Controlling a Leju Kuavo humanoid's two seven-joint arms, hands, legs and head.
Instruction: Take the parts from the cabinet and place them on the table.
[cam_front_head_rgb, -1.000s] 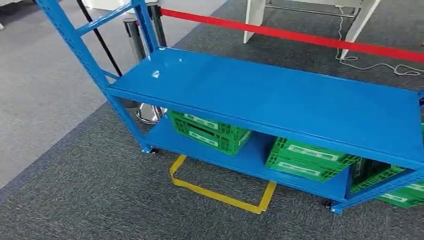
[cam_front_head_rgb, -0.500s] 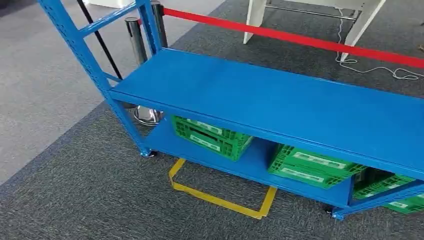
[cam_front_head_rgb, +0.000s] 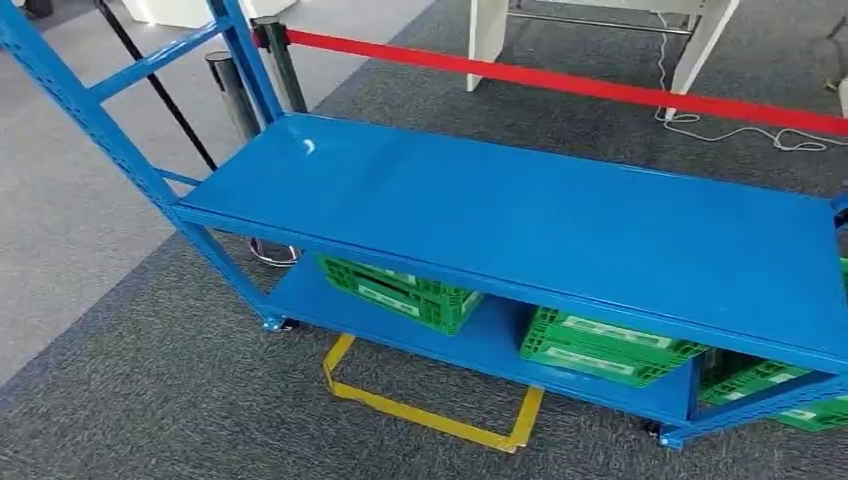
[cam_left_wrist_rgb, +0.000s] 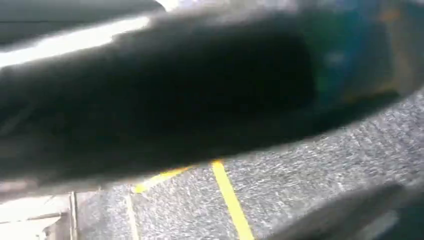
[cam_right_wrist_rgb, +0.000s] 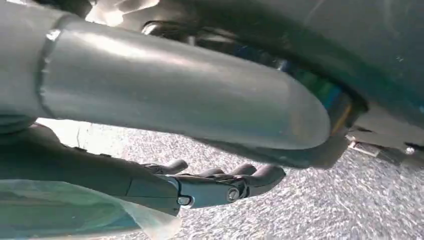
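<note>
**Closing on the cabinet, hands low, parts down on the bottom shelf**

Looking down at the blue cabinet (cam_front_head_rgb: 520, 215), running long from far left to near right across the head view, its broad middle shelf lying bare. Spotting the goods lower down: green crates tucked under that shelf on the bottom deck, two stacked left (cam_front_head_rgb: 400, 290), two stacked middle (cam_front_head_rgb: 600, 345), more at the right end (cam_front_head_rgb: 790, 390), each sitting slightly askew. Not making out the parts themselves; judging them to be inside those crates, hidden by the shelf above.

Hanging low over the grey carpet, right hand (cam_right_wrist_rgb: 215, 182) carrying nothing, dark fingers lying nearly straight and loosely apart. Smearing into dark blur in the left wrist view, so no telling how the left hand is set.

Reckoning the key relation now: crates lying ahead of and below both hands, well apart from them, reachable only by going in under the middle shelf from the front. Favouring the right hand for the middle and right crates. Marking the stance: yellow tape (cam_front_head_rgb: 430, 410) on the floor just before the cabinet.
</note>
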